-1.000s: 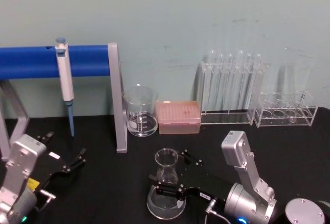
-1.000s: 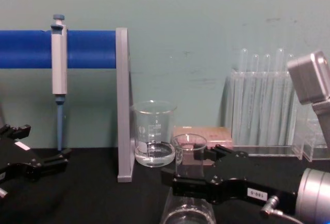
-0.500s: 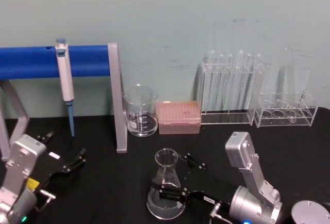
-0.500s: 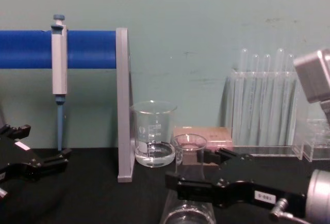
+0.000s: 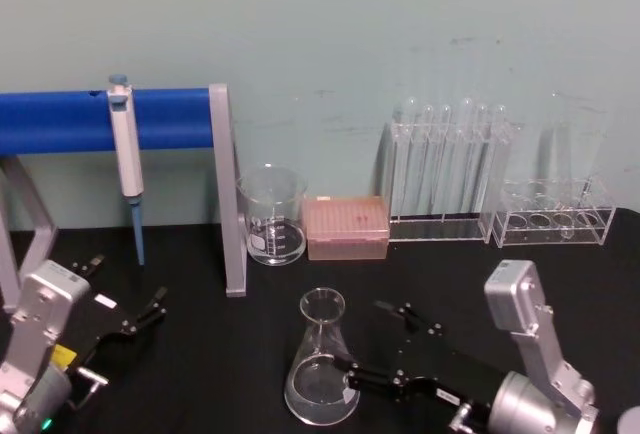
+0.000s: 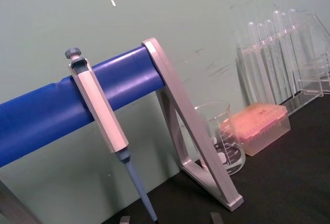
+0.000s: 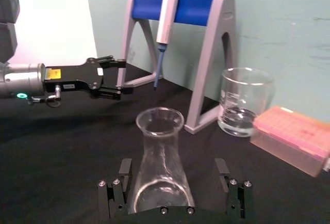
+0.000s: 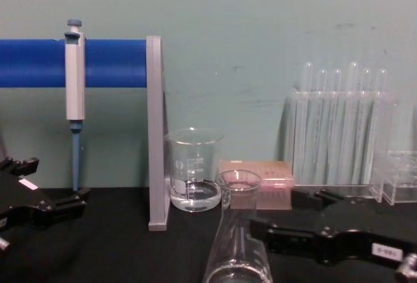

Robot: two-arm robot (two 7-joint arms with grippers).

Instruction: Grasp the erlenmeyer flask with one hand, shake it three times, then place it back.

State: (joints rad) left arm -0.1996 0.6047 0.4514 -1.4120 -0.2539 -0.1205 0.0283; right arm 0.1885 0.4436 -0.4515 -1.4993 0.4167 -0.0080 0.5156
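Two grippers sit over the black table (image 5: 200, 354), and going left to right, the left gripper (image 5: 135, 322) is parked well off to the side, below the blue pipette stand (image 5: 100, 119); its fingers are apart.

Next comes the flask (image 5: 322, 364), standing upright on the table, just off the fingertips of the right gripper (image 5: 385, 344). From the right wrist view the fingers (image 7: 124, 175) are spread wide, one on each side of the flask's (image 7: 160, 167) lower cone with a gap on both sides, gripping nothing.

My guess is that this is either the end, with the flask set back down and let go, or the approach before the grasp; I cannot tell which. If a grasp is next, the fingers need to slide forward around the cone and press in evenly.

As for feel: the flask is clear, smooth glass, wide at the base, tapering to a narrow neck with a flared lip, so it looks slippery. Behind it stand a squat glass beaker (image 5: 271, 214) and a pink tip box (image 5: 346, 226).
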